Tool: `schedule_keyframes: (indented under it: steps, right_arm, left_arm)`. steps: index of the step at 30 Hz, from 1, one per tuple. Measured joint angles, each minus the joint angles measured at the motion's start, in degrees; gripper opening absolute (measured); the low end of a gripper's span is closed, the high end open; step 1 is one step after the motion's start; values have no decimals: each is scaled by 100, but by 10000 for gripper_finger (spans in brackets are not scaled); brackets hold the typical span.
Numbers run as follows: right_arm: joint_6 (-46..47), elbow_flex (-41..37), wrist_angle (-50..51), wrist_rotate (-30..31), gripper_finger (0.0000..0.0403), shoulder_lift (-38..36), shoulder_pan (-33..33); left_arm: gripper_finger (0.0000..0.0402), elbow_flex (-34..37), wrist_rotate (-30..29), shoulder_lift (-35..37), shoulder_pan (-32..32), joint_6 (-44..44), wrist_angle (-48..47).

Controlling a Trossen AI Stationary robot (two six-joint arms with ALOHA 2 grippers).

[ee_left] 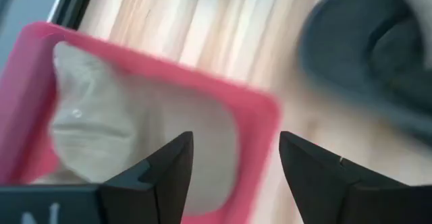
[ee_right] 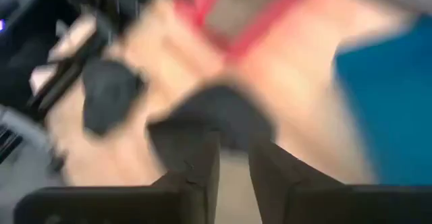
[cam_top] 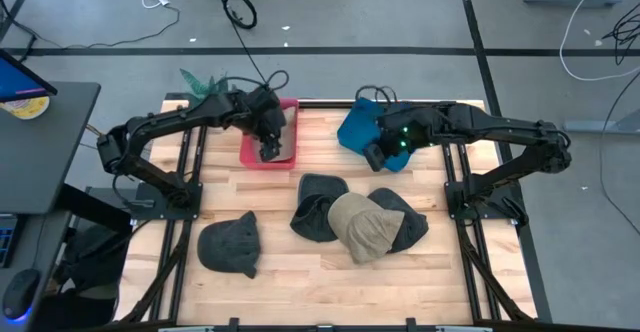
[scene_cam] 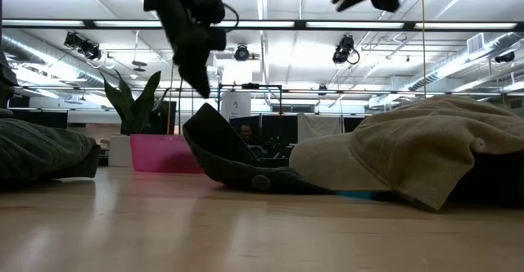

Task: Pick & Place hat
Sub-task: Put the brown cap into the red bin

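Observation:
Several hats lie on the wooden table: a dark one (cam_top: 228, 244) near the left front, a dark one (cam_top: 318, 207) in the middle, a tan cap (cam_top: 362, 228) resting partly on it and on another dark hat (cam_top: 408, 218). My left gripper (cam_top: 268, 144) (ee_left: 236, 160) hangs open and empty above the pink bin (cam_top: 262, 154) (ee_left: 260, 126), in which a pale hat (ee_left: 115, 129) lies. My right gripper (cam_top: 385, 154) (ee_right: 234, 160) hovers over the near edge of the blue bin (cam_top: 358, 128) (ee_right: 385, 102), its fingers a narrow gap apart, holding nothing.
The pink bin and the blue bin stand side by side at the table's far edge. Bare wood (cam_top: 300, 272) lies along the near edge between the hats. A desk (cam_top: 40, 132) stands to the left of the table, and cables lie on the floor beyond.

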State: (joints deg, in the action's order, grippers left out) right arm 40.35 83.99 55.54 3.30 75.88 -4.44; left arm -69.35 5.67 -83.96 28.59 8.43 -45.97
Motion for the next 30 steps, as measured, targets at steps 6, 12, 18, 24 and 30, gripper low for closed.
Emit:
schedule_keyframes:
  steps: [6,12,18,24,30]
  right_arm:
    - [1303,-90,1338,-593,151,-7,767]
    - [2171,-821,1740,-582,247,-20,1575]
    - [3366,-2215,588,-1188,289,-276,2206]
    - [4781,-3311,-906,-893,279,-674,2976]
    - [5815,-4398,-2322,242,270,-956,3628]
  left_arm:
    - [220,-398,251,0,-227,-917,364]
    - [220,-576,549,0,-694,-986,713]
    - [220,-664,605,0,-1227,-1129,1175]
    - [220,-664,610,0,-1616,-1245,1463]
    - [220,-664,605,0,-1827,-1247,1628]
